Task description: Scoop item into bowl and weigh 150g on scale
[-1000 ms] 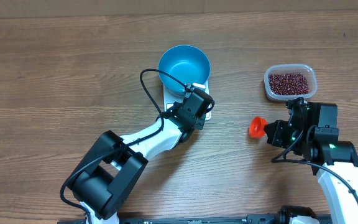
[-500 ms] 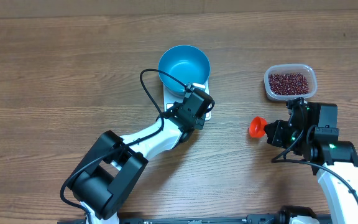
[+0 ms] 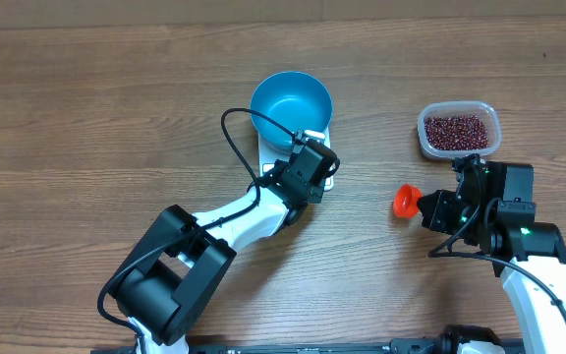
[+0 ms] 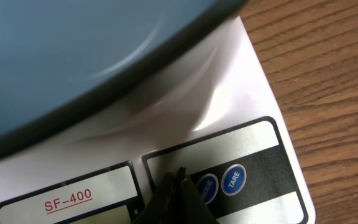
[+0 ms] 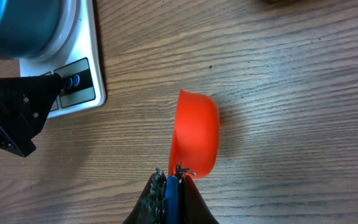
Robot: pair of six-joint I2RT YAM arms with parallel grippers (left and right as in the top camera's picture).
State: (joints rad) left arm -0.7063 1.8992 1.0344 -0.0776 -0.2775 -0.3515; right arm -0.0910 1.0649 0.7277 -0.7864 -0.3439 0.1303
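The blue bowl (image 3: 291, 106) stands on the white scale (image 3: 269, 157). My left gripper (image 3: 322, 172) is shut, its tips (image 4: 180, 177) resting on the scale's front panel (image 4: 247, 155) just left of the blue MODE button. In the left wrist view the bowl's wall (image 4: 73, 56) fills the top. The beans (image 3: 455, 130) lie in a clear tub at the right. My right gripper (image 3: 438, 208) is shut on the blue handle (image 5: 171, 199) of an orange scoop (image 5: 195, 134), held low over the wood between scale and tub. What the scoop (image 3: 406, 201) holds is hidden.
The clear plastic tub (image 3: 495, 126) stands just beyond my right gripper. The right wrist view shows the scale (image 5: 86, 56), the bowl (image 5: 23, 25) and the left gripper (image 5: 58, 78) at its upper left. Bare wooden table surrounds everything.
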